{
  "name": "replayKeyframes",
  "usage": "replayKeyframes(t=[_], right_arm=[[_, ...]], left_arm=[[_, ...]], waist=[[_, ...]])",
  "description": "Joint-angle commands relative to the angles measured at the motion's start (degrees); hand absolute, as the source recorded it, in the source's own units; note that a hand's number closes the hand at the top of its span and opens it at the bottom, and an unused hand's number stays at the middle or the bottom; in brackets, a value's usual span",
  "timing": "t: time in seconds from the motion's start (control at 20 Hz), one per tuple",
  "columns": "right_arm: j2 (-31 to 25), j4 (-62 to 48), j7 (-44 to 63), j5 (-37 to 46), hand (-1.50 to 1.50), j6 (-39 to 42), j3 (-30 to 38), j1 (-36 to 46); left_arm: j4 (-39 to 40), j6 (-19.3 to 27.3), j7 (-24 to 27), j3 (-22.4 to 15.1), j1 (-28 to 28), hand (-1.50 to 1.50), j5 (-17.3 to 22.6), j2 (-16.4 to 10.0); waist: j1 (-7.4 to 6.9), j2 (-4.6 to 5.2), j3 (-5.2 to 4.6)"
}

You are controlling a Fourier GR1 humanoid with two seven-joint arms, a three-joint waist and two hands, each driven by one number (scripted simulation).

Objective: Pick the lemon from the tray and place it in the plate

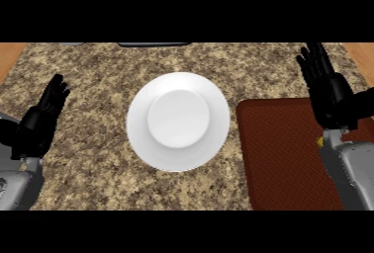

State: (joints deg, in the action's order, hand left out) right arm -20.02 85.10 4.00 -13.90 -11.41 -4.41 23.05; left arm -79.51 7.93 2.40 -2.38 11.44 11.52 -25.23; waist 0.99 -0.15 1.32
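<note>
A white plate lies at the counter's middle with nothing on it. To its right lies a dark red-brown tray. Only a small yellow sliver of the lemon shows on the tray, right beside my right wrist; the rest is hidden behind the hand and forearm. My right hand is above the tray's right side, open, its fingers straight and pointing away from me. My left hand rests open at the left edge, fingers up, well away from the plate.
The speckled stone counter runs under everything. A dark object shows at the far edge. Wood-coloured surfaces show at the far left and far right corners.
</note>
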Motion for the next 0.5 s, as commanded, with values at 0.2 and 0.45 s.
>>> replayKeyframes(t=[0.2, 0.45], right_arm=[[1.3, 1.7, 5.2, -30.7, -1.5, 20.3, 11.7, -2.5], [-8.7, -0.1, -8.5, -24.4, -1.5, 24.7, 22.3, -14.7]], left_arm=[[-1.2, 2.5, 1.7, -1.0, -6.9, 0.0, -7.0, -4.1], [-4.7, 4.2, 3.0, -2.6, -14.4, 0.0, -9.6, -3.2]], waist=[[-0.79, -0.24, -0.8], [-0.16, -0.16, -1.19]])
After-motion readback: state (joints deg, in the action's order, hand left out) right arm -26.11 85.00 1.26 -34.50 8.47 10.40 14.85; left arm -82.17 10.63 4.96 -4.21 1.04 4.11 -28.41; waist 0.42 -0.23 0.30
